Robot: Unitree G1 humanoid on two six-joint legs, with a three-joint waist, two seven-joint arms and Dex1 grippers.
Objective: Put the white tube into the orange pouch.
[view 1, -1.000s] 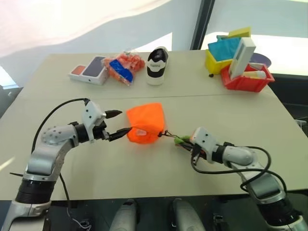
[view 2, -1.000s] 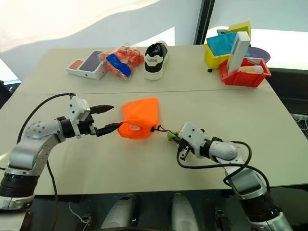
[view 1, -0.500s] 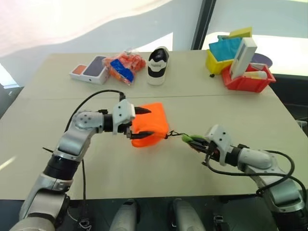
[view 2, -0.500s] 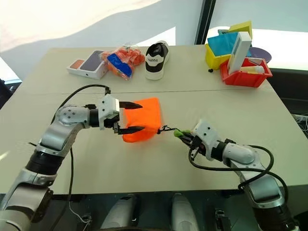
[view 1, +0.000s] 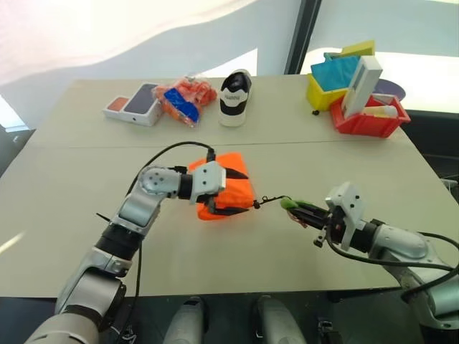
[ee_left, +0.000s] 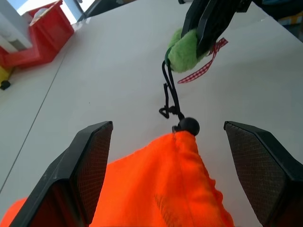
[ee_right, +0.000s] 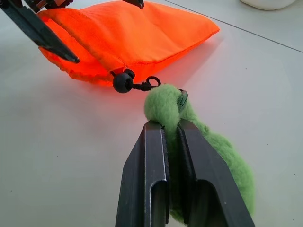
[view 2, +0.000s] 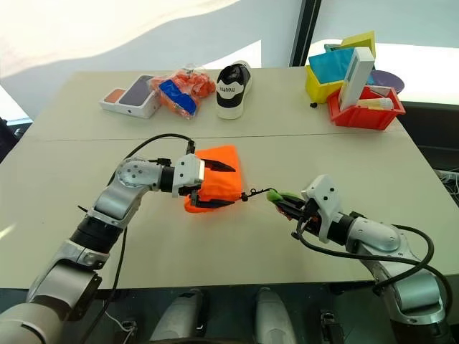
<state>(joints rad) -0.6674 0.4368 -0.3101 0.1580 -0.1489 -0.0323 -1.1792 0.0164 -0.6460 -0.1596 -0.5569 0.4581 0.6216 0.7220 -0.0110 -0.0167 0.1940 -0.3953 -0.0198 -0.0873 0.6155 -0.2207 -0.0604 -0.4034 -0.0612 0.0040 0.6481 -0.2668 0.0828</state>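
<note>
The right claw (ee_right: 165, 137), its fingers pressed together, pinches the fuzzy green plush thing on the end of the black cord (ee_left: 168, 90), low and right of centre in the head views. The left claw (view 1: 233, 192), fingers spread wide, straddles the orange pouch (view 1: 233, 188) at the centre of the table (view 1: 86, 186), one finger above and one below. The step in hand looks like opening the mouth: the left claw should catch one fabric layer only, while the right holds the cord steady. The white tube appears to lie in the red bin (view 1: 369, 122), upper right. The left wrist view shows the cord's black bead (ee_left: 188, 126) at the pouch's gathered neck, a detail too small in the head views.
</note>
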